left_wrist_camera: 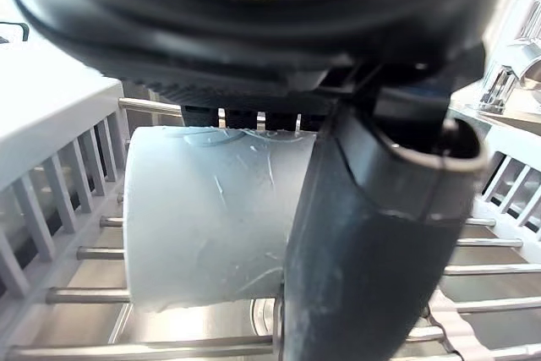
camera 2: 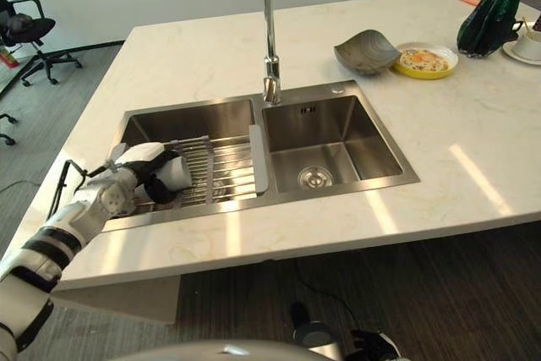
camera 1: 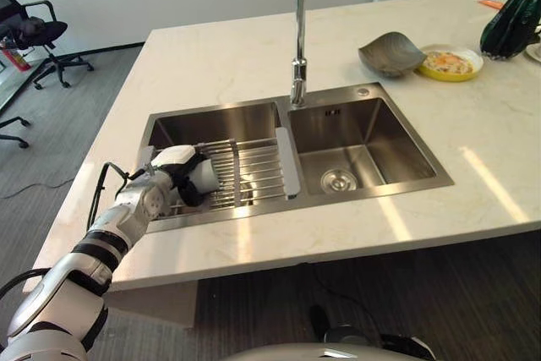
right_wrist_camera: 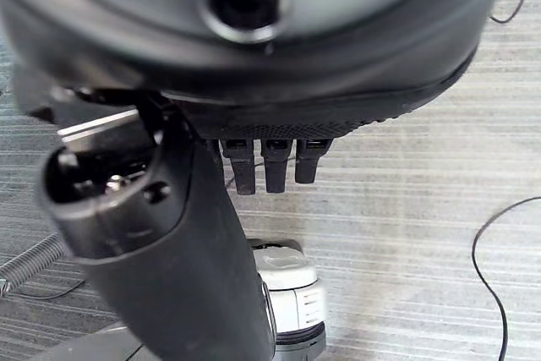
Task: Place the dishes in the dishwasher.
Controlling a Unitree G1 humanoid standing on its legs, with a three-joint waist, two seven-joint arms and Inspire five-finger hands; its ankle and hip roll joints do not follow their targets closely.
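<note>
A: How far along is the robot getting with the dishes?

B: It looks like an early stage. The left hand (camera 1: pixel 182 177) is curling its fingers and thumb around a white cup (left_wrist_camera: pixel 211 217), which is lying on its side over the wire rack (camera 1: pixel 254 173) in the left basin of the sink (camera 1: pixel 397 182). No dishwasher is showing, so nothing appears loaded yet.

A: And the right hand?

B: The right hand (right_wrist_camera: pixel 169 234) is hanging over the grey floor, fingers relaxed and straight, gripping nothing.

A: What else is waiting?

B: A grey bowl (camera 1: pixel 390 53) and a yellow plate (camera 1: pixel 450 62) with food on it are sitting on the counter (camera 1: pixel 211 57) past the sink, well apart from the cup. Those probably need moving too.

A: Anything getting in the way?

B: The tall faucet (camera 1: pixel 297 31) is standing between the basins, near the path toward those dishes. A dark green vase (camera 1: pixel 511 23) is crowding the far corner beside the plate.
</note>
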